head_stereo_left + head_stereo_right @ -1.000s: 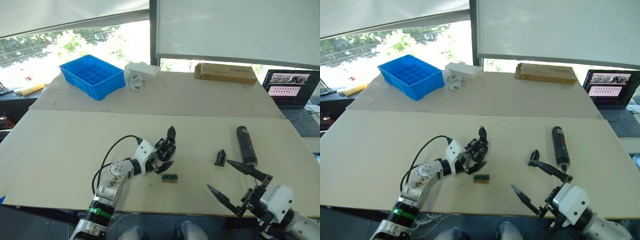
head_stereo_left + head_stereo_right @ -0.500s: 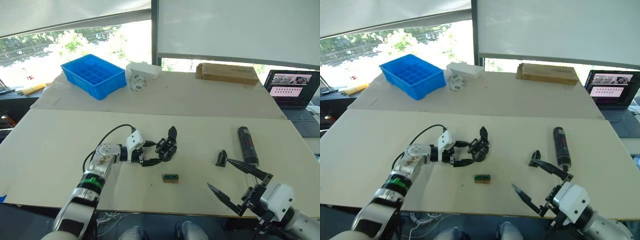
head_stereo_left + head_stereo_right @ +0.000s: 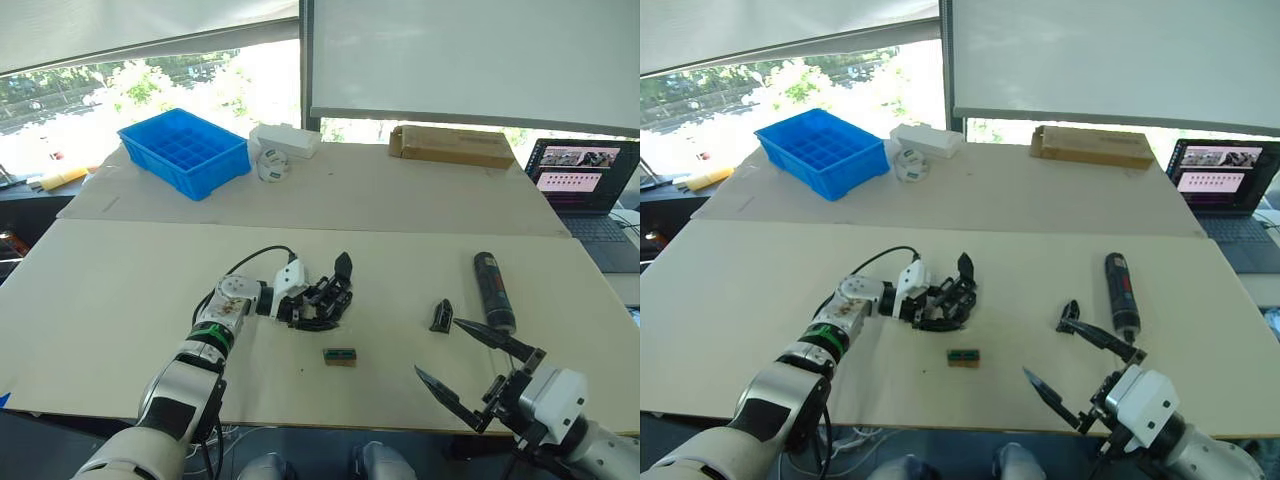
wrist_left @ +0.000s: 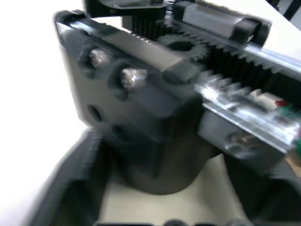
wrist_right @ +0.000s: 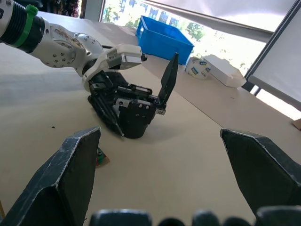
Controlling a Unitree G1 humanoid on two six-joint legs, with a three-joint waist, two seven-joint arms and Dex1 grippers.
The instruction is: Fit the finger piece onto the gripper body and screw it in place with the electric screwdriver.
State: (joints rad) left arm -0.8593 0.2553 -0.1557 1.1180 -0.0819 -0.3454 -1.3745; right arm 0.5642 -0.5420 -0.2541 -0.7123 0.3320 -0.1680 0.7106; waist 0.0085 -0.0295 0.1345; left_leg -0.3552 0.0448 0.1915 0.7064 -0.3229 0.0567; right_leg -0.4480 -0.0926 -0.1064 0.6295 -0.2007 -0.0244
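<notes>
Fingers (image 5: 107, 109) of the left gripper (image 3: 933, 308) are closed around the gripper body (image 3: 955, 295), one on each side of its round base, near the middle of the table (image 3: 120, 290). The body stands on the table with its pointed finger upright. In the left wrist view the gripper body (image 4: 155, 108) is very close, with its screws and toothed rack visible between the two fingers.

Just in front of this gripper, toward the robot, a small green-brown block (image 3: 340, 355) lies on the table, apart from the body.

The right gripper (image 3: 480, 372) hovers over the near right part of the table with its two fingers spread wide and nothing between them. The upper fingertip is near the finger piece (image 3: 441, 315), which lies on the table just beside it; contact cannot be told. The electric screwdriver (image 3: 493, 291) lies flat a little farther to the right, apart from the finger piece.

At the far side of the table there are a blue bin (image 3: 184, 151), a white box (image 3: 285, 141), a brown cardboard box (image 3: 451, 146) and, at the far right, an open laptop (image 3: 583, 180).
</notes>
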